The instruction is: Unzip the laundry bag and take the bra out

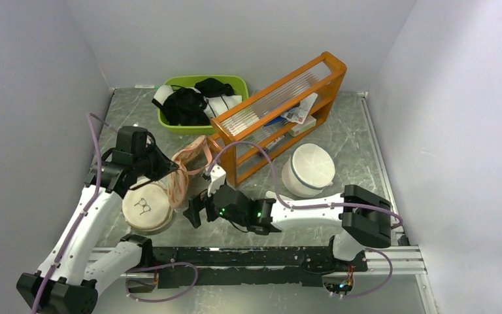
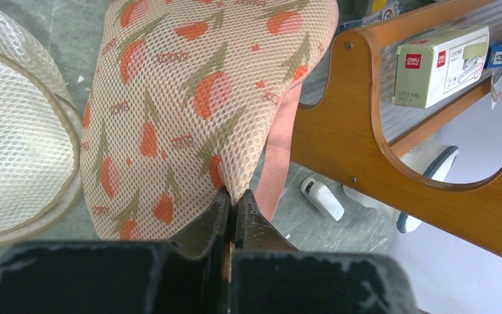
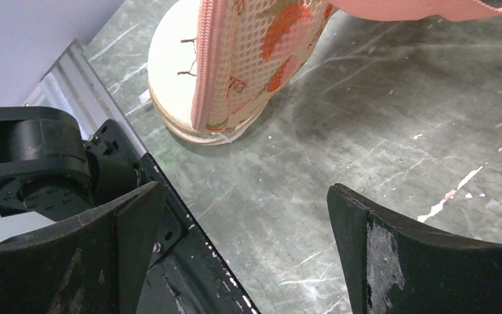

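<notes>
Left of centre in the top view, up on edge between the round pouch (image 1: pixel 147 208) and the orange rack (image 1: pixel 281 111): the laundry bag (image 1: pixel 186 169). Pinched at the mesh edge by the left jaws, closed tight on the fabric. Right jaws spread wide, low over the worktop (image 1: pixel 353 131), just beside the bag, gripping nothing.

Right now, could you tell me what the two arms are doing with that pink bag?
The left gripper is shut on a fold of the laundry bag, holding it up on edge beside the round beige pouch. The right gripper is open over the table, close to the bag but touching nothing. The pink zipper looks closed along the part that shows, and no bra is in view, so unzipping seems not yet begun.
</notes>
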You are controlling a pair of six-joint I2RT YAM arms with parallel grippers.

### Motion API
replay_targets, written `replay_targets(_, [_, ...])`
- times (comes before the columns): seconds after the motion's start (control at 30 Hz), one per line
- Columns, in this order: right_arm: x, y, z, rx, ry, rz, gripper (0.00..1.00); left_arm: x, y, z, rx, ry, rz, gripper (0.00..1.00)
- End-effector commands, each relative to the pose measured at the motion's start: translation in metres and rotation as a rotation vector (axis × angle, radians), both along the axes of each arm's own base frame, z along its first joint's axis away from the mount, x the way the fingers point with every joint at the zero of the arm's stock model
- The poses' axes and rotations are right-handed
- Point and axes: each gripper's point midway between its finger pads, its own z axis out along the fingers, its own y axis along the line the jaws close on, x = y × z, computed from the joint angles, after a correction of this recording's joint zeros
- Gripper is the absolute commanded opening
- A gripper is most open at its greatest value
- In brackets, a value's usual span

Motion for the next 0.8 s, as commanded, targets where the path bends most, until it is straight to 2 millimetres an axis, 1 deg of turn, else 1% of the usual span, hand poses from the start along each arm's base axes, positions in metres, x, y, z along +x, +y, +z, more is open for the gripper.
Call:
replay_targets(0.0, [0.009,-0.006,0.012,0.034,-0.133,-0.143,0.96,-0.005,0.002,0.004,-0.005,-0.043,0.009,0.07])
replay_targets(0.07, [0.005,-0.010,0.010,0.034,-0.157,-0.156,0.96,-0.009,0.001,0.002,-0.008,-0.064,-0.011,0.07])
replay_targets(0.2, [-0.001,-0.017,0.007,0.069,-0.157,-0.169,0.94,-0.021,-0.001,-0.011,-0.016,-0.073,-0.052,0.07])
replay_targets(0.4, [-0.005,-0.032,-0.002,0.096,-0.136,-0.180,0.93,-0.040,-0.021,-0.034,-0.104,-0.060,-0.166,0.08])
replay_targets(0.47, [-0.008,-0.038,-0.006,0.111,-0.123,-0.177,0.93,-0.045,-0.026,-0.039,-0.132,-0.068,-0.193,0.12])
replay_targets(0.53, [-0.012,-0.043,-0.009,0.134,-0.115,-0.158,0.93,-0.047,-0.035,-0.040,-0.170,-0.086,-0.233,0.16])
replay_targets(0.57, [-0.014,-0.048,-0.014,0.135,-0.103,-0.155,0.93,-0.049,-0.040,-0.042,-0.187,-0.084,-0.249,0.19])
replay_targets(0.67, [-0.018,-0.056,-0.017,0.150,-0.085,-0.152,0.95,-0.051,-0.054,-0.046,-0.223,-0.087,-0.306,0.24])
replay_targets(0.77, [-0.020,-0.064,-0.021,0.159,-0.069,-0.152,0.96,-0.052,-0.073,-0.044,-0.268,-0.106,-0.391,0.30])
